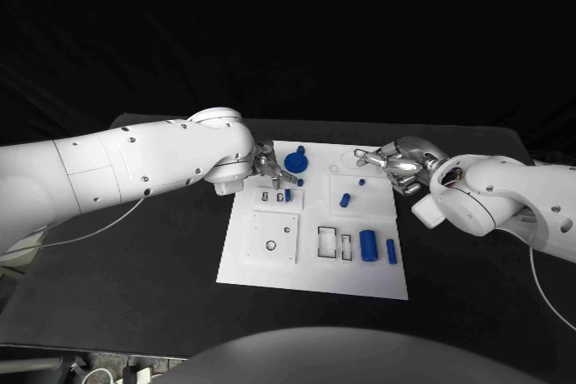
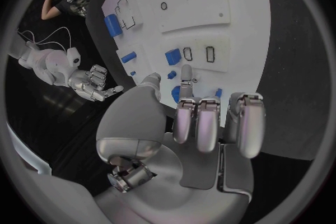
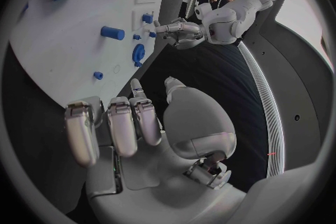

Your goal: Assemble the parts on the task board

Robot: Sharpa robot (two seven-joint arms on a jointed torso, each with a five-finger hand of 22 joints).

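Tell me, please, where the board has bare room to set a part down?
The task board is bare along its near edge, below the blue blocks. The far end is crowded: left hand, right hand, round blue part.

A black table (image 1: 144, 292) stands against a dark, unlit backdrop.

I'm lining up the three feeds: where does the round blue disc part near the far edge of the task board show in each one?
Head view: round blue disc by the left hand, at the board's far edge.
Left wrist view: a blue sliver behind the fingers, likely it.
Right wrist view: disc near the left hand.
Shared landmark: blue cylinder.
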